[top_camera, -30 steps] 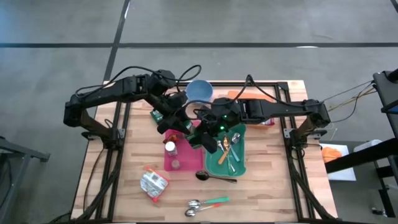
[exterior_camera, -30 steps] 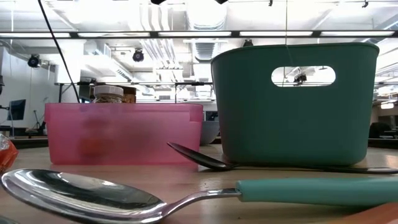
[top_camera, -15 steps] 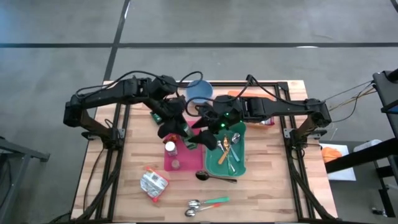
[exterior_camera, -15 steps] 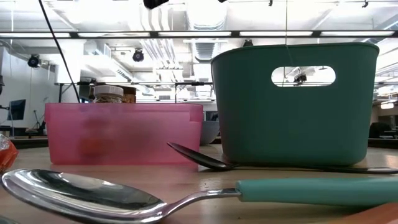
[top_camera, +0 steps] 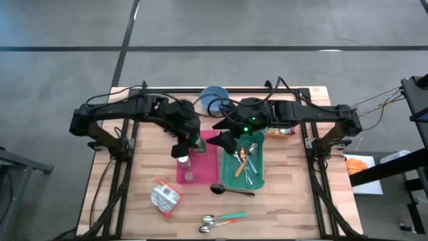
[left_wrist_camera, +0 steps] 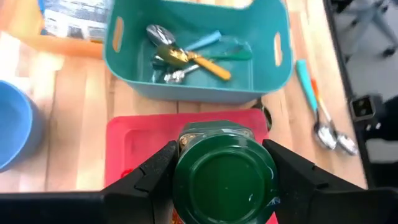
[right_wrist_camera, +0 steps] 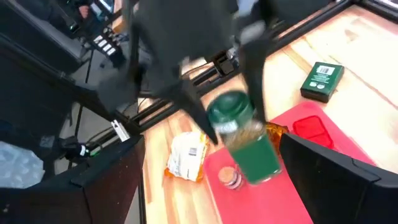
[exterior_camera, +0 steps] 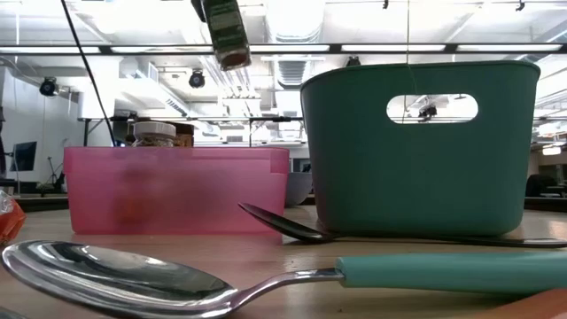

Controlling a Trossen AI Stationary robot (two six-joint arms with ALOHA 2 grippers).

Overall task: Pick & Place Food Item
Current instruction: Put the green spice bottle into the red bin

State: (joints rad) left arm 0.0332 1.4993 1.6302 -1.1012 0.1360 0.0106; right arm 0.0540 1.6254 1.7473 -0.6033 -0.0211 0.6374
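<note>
Nearest in the low view, a teal-handled spoon (exterior_camera: 266, 279) lies on the table (top_camera: 287, 201). Behind it stand the pink bin (exterior_camera: 177, 189) and green bin (exterior_camera: 421, 146). Above the pink bin, the left gripper (left_wrist_camera: 221, 171) pinches a green-lidded spice jar (left_wrist_camera: 225, 180). The right gripper (right_wrist_camera: 217, 180) stands spread, apart from the jar.

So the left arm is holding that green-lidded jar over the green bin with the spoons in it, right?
Not quite. The left gripper does hold the green-lidded jar, but over the pink bin, not the green bin with the spoons. The left wrist view shows pink directly beneath the jar; the high view agrees.
</note>
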